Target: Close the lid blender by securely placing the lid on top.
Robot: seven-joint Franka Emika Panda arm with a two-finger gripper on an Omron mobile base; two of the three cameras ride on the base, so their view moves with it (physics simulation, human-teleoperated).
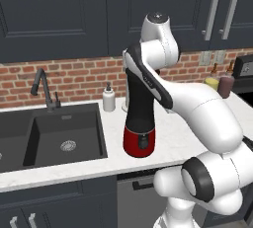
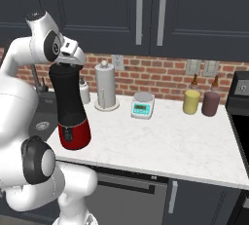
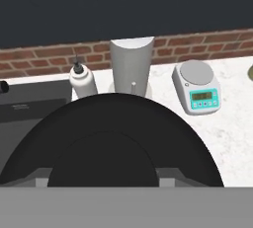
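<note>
Tool (image 2: 68,59) clamped wide on the stiff, light black lid (image 3: 111,140), lower frame, gripped at its raised centre above the blender (image 2: 71,107).

Dark cabinets (image 2: 194,9), brick wall (image 2: 160,75), white counter (image 2: 185,141)

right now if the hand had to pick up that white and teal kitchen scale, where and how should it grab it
Probably by two opposite side edges of the kitchen scale, coming straight down from above. It lies flat on the counter as a low squarish slab, so only its sides give the fingers parallel faces. Stay off the round weighing plate. The paper towel roll beside it makes a left approach tighter.
</note>
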